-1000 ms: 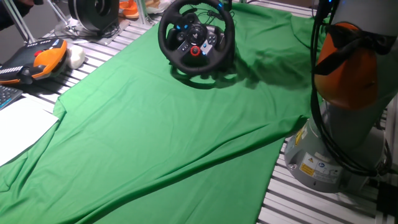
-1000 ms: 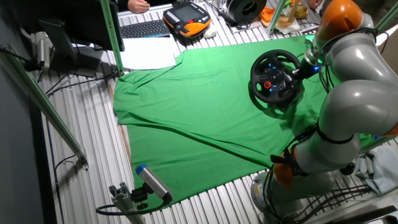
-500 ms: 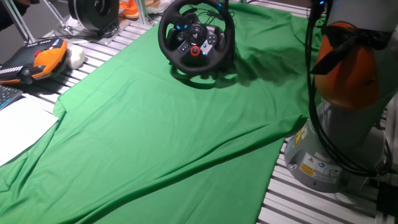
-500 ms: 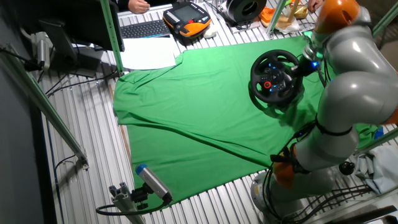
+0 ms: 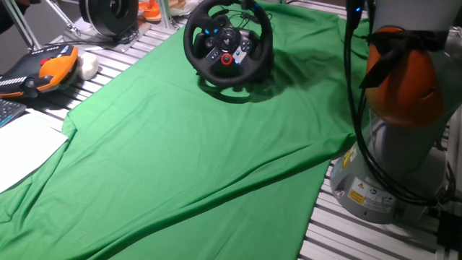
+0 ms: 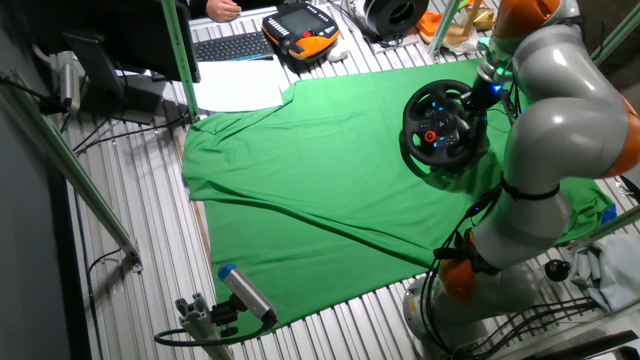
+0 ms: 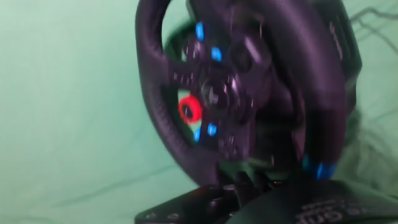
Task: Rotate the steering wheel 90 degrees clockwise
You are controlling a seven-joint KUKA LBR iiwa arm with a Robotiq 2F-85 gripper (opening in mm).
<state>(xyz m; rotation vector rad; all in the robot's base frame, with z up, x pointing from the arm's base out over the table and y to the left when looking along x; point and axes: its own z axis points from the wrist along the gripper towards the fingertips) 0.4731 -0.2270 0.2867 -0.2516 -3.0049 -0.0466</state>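
The black steering wheel stands on its bulky base on the green cloth, at the far side of the table. Its hub shows a red knob and blue lights. It also shows in the other fixed view and fills the blurred hand view, seen at close range from the side. My gripper is at the wheel's far upper edge, next to the rim. The arm hides the fingers in both fixed views and the hand view does not show them, so I cannot tell whether they are touching the rim.
An orange-and-black teach pendant and a round black-and-silver drum device lie beyond the cloth's far-left edge. White paper is at the left. A keyboard is nearby. My arm's base stands at the right.
My arm's upper links have swung a little toward the wheel. The wheel's hub markings look unchanged in both fixed views.
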